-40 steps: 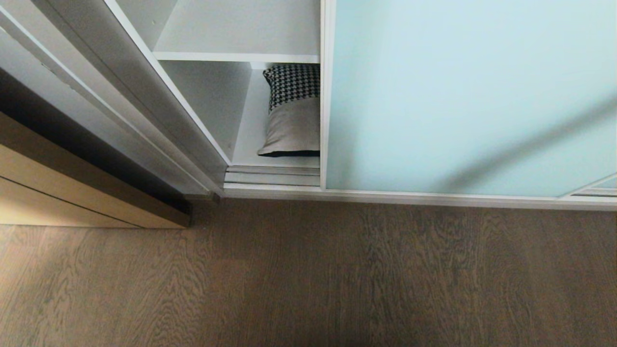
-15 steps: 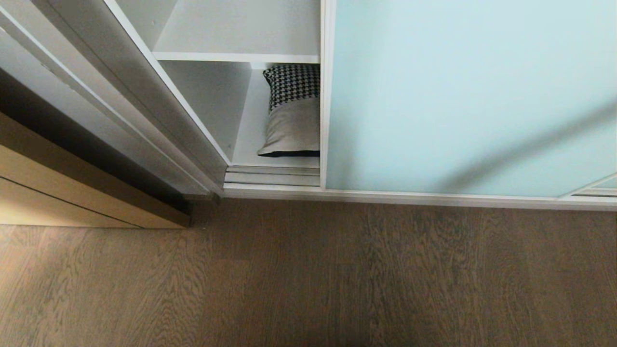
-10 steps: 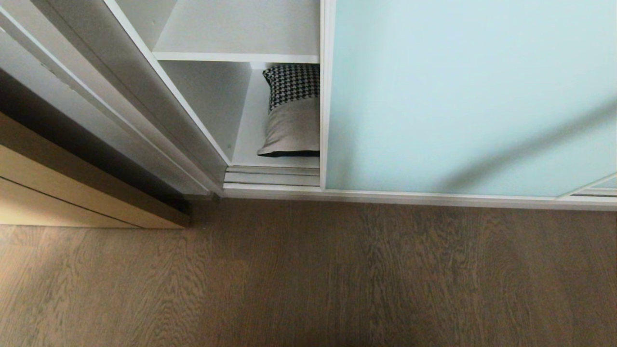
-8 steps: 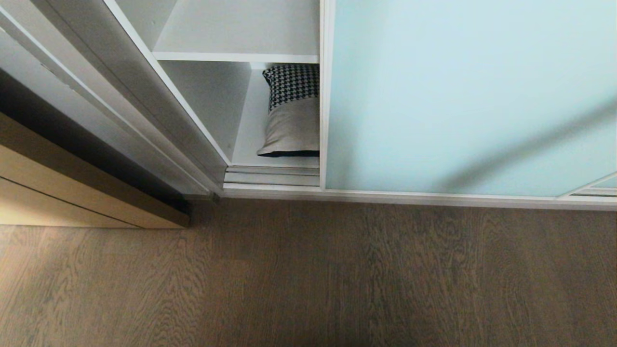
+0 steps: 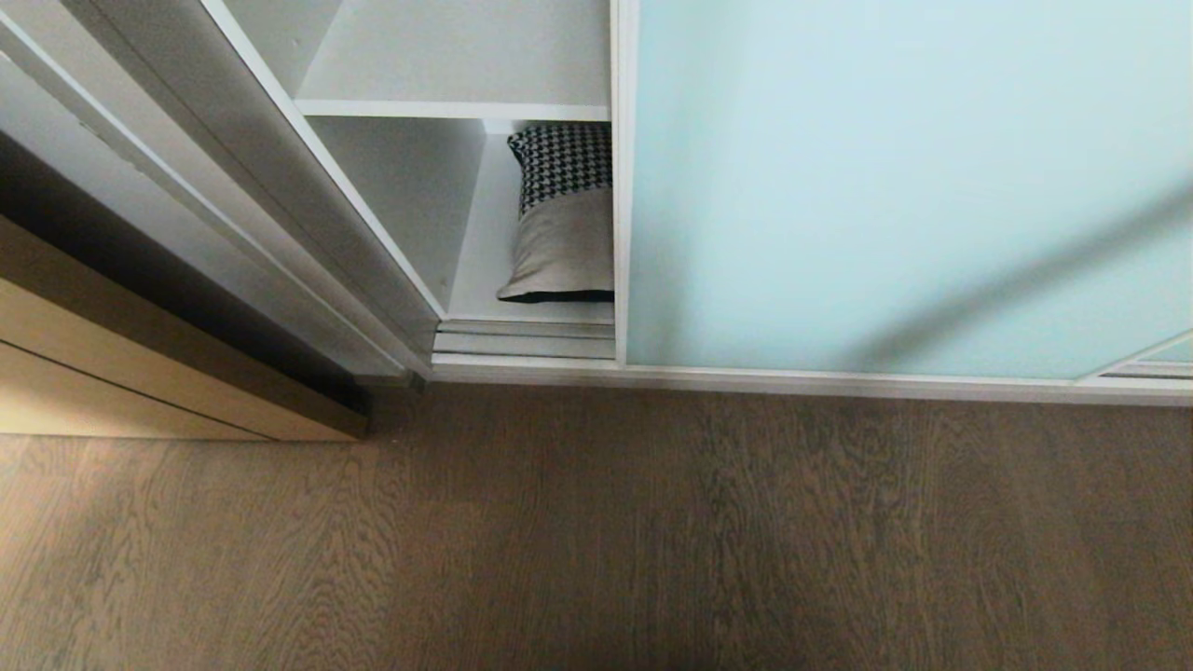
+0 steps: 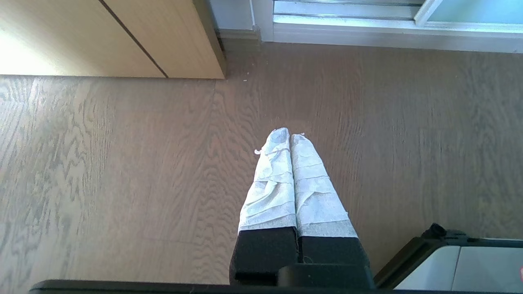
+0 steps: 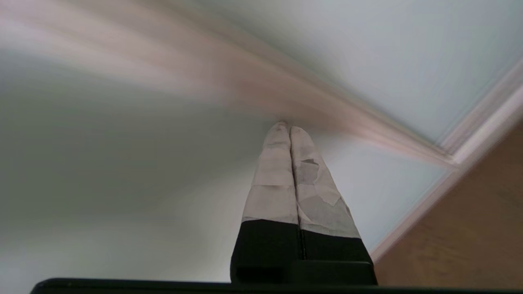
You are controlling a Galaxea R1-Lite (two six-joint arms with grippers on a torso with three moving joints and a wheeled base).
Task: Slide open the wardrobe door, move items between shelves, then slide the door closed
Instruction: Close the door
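Overhead, in the head view: sliding wardrobe door (image 5: 895, 186) filling the right of the frame, a narrow gap left of centre; cushion (image 5: 559, 214) flat on the bottom shelf (image 5: 480, 270), half hidden behind the door's edge. No gripper here. Left wrist view: left gripper (image 6: 290, 136) pressed shut, empty, parked over the floor (image 6: 122, 163). Right wrist view: right gripper (image 7: 286, 125) closed on nothing, tips at mid-frame against or just off the frosted panel, door frame at lower right. Risk: smooth glass, so tips likely to slip.
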